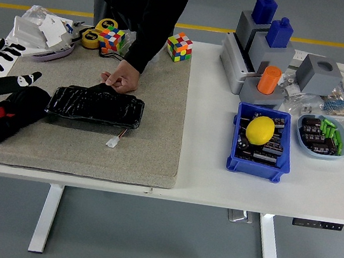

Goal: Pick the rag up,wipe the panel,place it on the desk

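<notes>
Right around the panel (96, 106) you have a crowded table (204, 172): a person's hand (120, 79) pinches the panel's far edge, and a small white connector (114, 141) lies just off its near right corner on the grey mat (154, 120). Beyond the panel sit two colour cubes (179, 46), tape rolls (99, 33) and a heap of bags (45, 31). Well right of the panel, a blue bin (257, 160) carries a yellow lemon (260, 130).

Your rag (14, 112) is a crumpled black cloth with a red patch, touching the panel's left end. Your left hand (7, 70), black fingers spread, hovers just above the rag, grasping nothing. The panel is a flat, glossy black slab. You can read no writing on anything.
</notes>
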Tool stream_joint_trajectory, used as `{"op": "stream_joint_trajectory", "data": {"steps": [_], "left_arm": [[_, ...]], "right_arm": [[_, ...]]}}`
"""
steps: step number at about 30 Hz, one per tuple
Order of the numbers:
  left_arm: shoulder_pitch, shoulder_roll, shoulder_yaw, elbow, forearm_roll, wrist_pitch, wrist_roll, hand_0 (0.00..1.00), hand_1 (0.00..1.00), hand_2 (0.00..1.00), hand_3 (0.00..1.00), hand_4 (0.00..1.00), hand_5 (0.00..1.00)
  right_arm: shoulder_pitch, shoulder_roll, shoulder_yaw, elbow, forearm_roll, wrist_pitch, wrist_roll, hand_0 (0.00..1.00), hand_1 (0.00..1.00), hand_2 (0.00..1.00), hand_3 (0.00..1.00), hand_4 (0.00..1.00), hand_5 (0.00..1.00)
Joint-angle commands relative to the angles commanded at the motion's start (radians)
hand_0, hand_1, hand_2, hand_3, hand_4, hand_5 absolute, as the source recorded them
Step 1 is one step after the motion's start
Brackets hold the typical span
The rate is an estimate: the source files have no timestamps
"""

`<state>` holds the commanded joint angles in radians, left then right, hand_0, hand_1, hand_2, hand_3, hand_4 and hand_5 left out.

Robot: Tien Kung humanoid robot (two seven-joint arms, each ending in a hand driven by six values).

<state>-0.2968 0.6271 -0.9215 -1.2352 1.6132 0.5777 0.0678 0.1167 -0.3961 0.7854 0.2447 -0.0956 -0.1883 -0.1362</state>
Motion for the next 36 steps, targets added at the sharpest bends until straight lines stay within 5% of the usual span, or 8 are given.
{"op": "stream_joint_trajectory", "data": {"steps": [11, 36], "left_arm": [[-0.044, -0.06, 0.062, 0.13, 0.01, 0.025, -0.026, 0.38, 0.611, 0.707, 0.692, 0.929, 0.399], [-0.08, -0.069, 0.14, 0.3, -0.044, 0.025, -0.048, 0.387, 0.615, 0.711, 0.697, 0.947, 0.397]], "right_arm": [[0.001, 0.0, 0.004, 0.006, -0.011, -0.001, 0.0, 0.747, 0.688, 0.699, 0.606, 0.969, 0.58], [-0.003, -0.002, 0.006, 0.015, -0.024, 0.007, 0.003, 0.747, 0.688, 0.699, 0.607, 0.973, 0.577]]}}
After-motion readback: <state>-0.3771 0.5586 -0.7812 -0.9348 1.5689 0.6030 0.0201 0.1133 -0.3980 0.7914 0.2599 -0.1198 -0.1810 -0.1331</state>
